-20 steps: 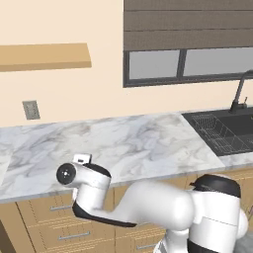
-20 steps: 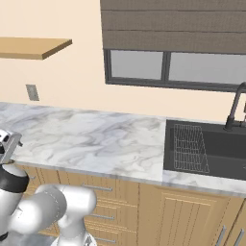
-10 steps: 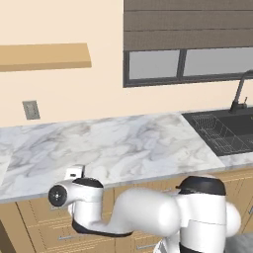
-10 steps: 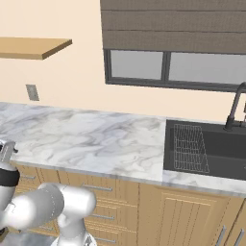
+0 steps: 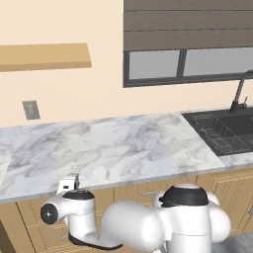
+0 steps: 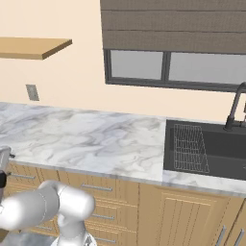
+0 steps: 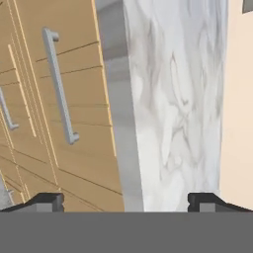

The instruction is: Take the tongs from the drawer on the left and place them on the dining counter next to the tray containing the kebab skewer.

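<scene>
While the gripper is hanging with its fingers spread wide and empty, the drawer is sitting shut just under the worktop edge, handle untouched.

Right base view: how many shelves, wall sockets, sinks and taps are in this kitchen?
Wooden shelf: 1
Wall socket: 1
Sink: 1
Tap: 1
Total: 4
</scene>
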